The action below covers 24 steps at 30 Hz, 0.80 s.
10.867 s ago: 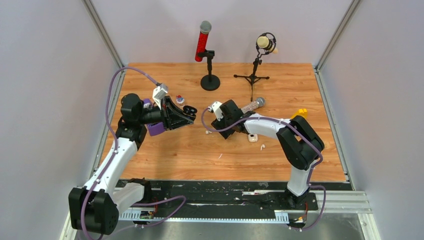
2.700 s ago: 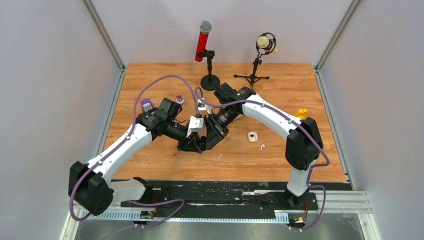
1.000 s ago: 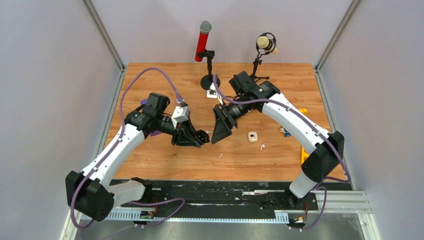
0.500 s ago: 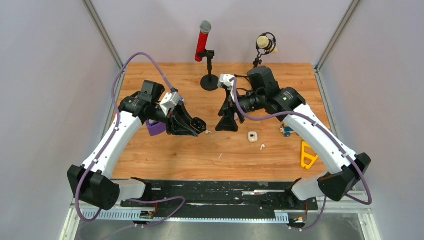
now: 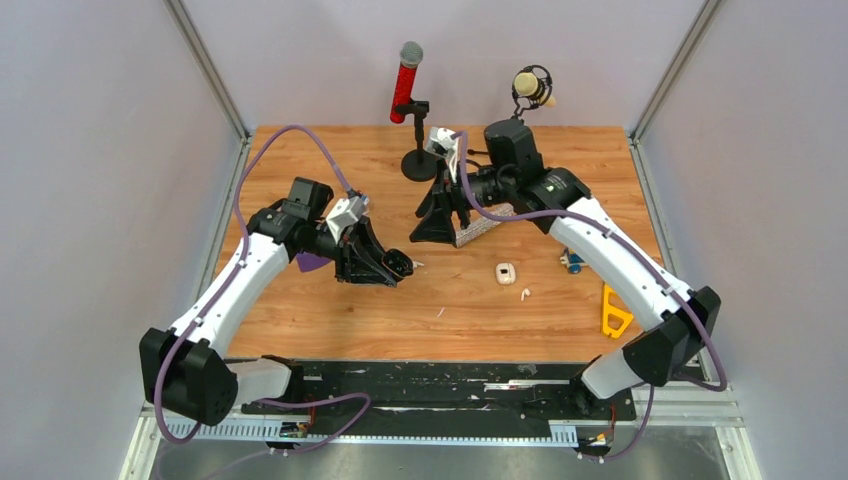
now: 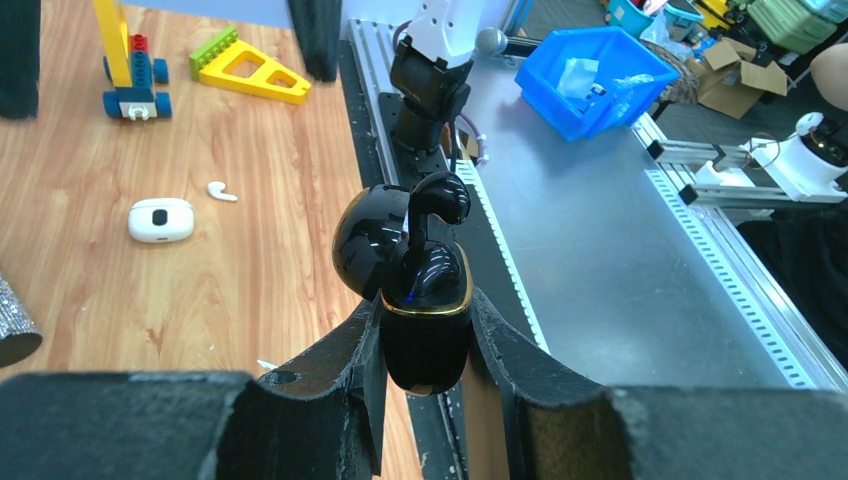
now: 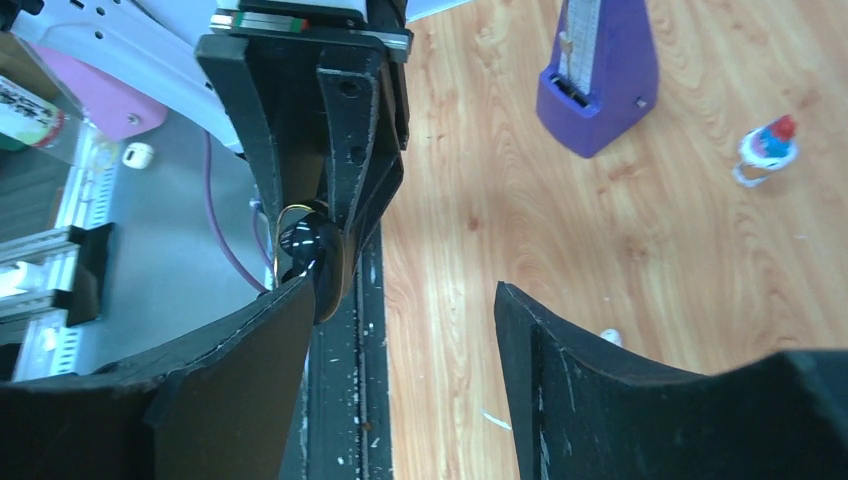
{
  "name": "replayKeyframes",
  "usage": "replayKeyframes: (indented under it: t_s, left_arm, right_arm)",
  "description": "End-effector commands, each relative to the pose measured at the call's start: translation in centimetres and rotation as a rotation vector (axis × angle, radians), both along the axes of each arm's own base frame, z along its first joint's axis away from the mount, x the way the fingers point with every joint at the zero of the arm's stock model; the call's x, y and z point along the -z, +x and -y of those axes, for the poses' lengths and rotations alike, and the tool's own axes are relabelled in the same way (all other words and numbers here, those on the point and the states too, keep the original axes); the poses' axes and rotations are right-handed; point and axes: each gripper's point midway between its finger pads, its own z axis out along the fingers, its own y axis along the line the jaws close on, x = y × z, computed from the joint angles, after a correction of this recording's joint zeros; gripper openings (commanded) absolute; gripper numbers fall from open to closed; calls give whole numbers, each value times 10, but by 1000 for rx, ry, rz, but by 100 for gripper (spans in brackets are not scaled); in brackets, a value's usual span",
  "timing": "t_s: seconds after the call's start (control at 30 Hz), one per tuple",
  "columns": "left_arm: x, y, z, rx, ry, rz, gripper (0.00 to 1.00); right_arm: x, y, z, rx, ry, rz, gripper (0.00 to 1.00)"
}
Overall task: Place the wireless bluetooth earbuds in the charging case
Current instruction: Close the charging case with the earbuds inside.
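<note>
Over the counter (image 5: 350,310), well off every edge, our left claw (image 5: 395,265) clamps the open black charging case (image 6: 425,335); our right claw (image 7: 405,290) faces it, parted, empty.

- Top view: high above and behind the arm bases, facing down over the whole table (image 5: 350,310), far off.
- Left wrist view: close behind the left tool (image 6: 425,305), looking past the black case (image 6: 425,335) across the table's right side to its near edge.
- Right wrist view: close behind the right tool (image 7: 400,295), seeing the left tool from its side, at the upper left.
- Shared: white case (image 6: 160,219) in top and left wrist views; metronome (image 7: 598,85) in top and right wrist views.
</note>
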Motion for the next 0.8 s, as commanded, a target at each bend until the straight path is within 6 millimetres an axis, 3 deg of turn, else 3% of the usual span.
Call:
replayKeyframes:
  t_s: [0.0, 0.4, 0.77]
  left_arm:
    - [-31, -18, -3, 87, -149, 4, 1]
    - [-29, -18, -3, 88, -150, 8, 0]
    - [-29, -18, -3, 89, -150, 10, 0]
  right_arm:
    - [-8, -2, -13, -52, 47, -71, 67]
    - [7, -32, -18, -142, 41, -103, 68]
    - [16, -34, -23, -131, 17, -86, 68]
